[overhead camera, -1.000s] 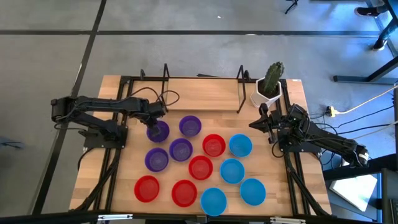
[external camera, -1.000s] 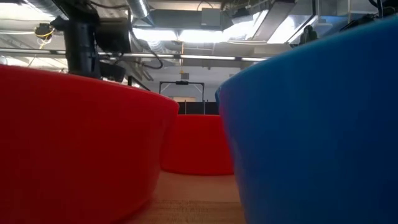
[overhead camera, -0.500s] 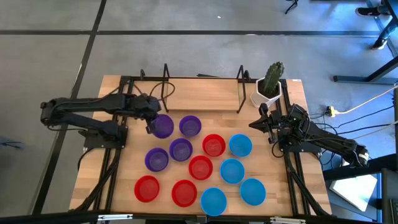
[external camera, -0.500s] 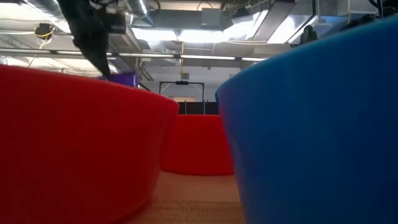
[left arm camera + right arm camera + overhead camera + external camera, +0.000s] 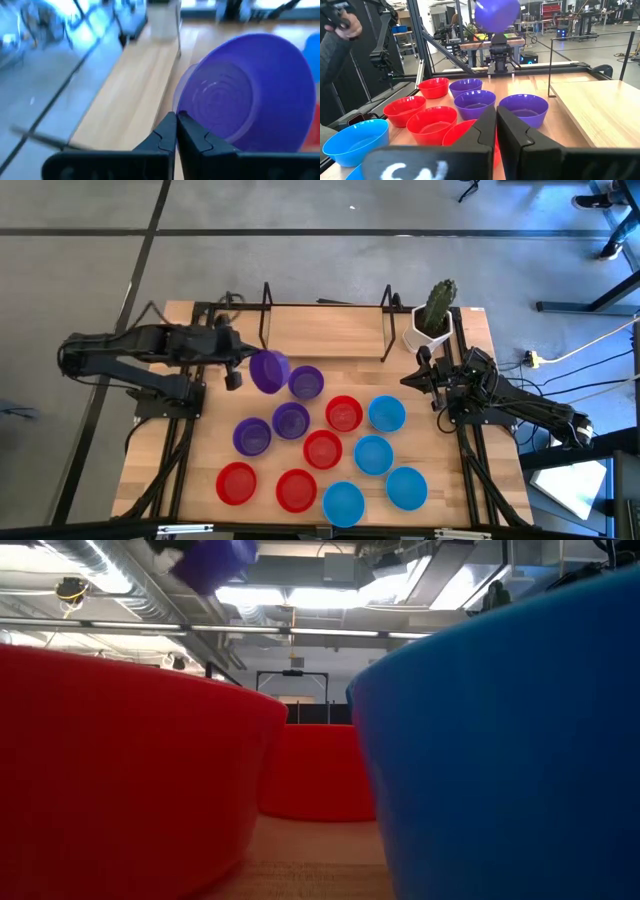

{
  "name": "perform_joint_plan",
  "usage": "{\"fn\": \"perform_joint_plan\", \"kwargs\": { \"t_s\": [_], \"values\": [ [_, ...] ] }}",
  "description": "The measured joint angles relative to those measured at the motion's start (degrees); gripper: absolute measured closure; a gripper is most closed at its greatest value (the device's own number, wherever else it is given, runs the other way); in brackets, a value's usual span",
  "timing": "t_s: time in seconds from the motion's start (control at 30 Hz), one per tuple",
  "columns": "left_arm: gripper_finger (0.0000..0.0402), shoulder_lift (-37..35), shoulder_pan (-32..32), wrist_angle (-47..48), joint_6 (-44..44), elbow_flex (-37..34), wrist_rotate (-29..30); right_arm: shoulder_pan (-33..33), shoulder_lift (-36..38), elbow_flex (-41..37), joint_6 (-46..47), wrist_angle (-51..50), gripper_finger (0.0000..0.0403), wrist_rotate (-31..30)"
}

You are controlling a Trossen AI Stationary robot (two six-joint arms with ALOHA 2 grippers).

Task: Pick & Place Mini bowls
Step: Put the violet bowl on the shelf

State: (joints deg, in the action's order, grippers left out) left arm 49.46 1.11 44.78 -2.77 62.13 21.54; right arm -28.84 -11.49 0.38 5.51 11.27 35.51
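Purple plastic shows tipped on edge above the bench: the left gripper (image 5: pixel 240 365) holds one purple bowl (image 5: pixel 268 370) up in the air, over the back left part of the wooden bench (image 5: pixel 330 330). The bowl is tilted so that its open mouth faces sideways rather than up; in the left wrist view the hollow inside of this bowl (image 5: pixel 250 90) faces the camera, and the two dark fingers (image 5: pixel 167 135) are pressed together on its rim. In the right wrist view the same bowl (image 5: pixel 497 14) hangs high above the others, with its rounded underside showing.

The remaining bowls sit upright on the bench, mouths up, close together. Three purple bowls (image 5: pixel 291 419) stand nearest the lifted one. Four red bowls (image 5: pixel 323 448) run through the middle and toward the front left. Four light blue bowls (image 5: pixel 374 454) fill the right side and the front. In the low view a red bowl (image 5: pixel 120 770) and a blue bowl (image 5: pixel 510 740) fill most of the picture.

The right gripper (image 5: pixel 418 372) waits at the right edge of the bench, beside a white pot with a green cactus (image 5: pixel 435 310); its fingers (image 5: pixel 487 132) are pressed together and hold nothing. A person's sleeve and hand (image 5: pixel 337 37) show in the room beyond the bench.
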Motion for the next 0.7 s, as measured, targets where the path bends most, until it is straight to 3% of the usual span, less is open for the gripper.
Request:
{"fn": "perform_joint_plan", "kwargs": {
  "t_s": [0.4, 0.53, 0.7],
  "values": [
    [0.0399, -2.12, 1.04, -9.05, 5.03, 0.19, 0.91, 0.00, -0.02, 0.00, -0.01, 0.07, 0.0386, 0.00],
    [0.0399, 0.86, 0.28, -16.72, 11.00, 1.01, 1.59, -0.01, 0.00, 0.00, 0.03, 0.87, 0.0386, -0.02],
    [0.0399, 9.07, -5.21, -15.76, 12.29, 10.37, 2.93, -0.02, -0.01, 0.00, 0.12, 0.87, 0.0386, -0.02]
  ]
}}
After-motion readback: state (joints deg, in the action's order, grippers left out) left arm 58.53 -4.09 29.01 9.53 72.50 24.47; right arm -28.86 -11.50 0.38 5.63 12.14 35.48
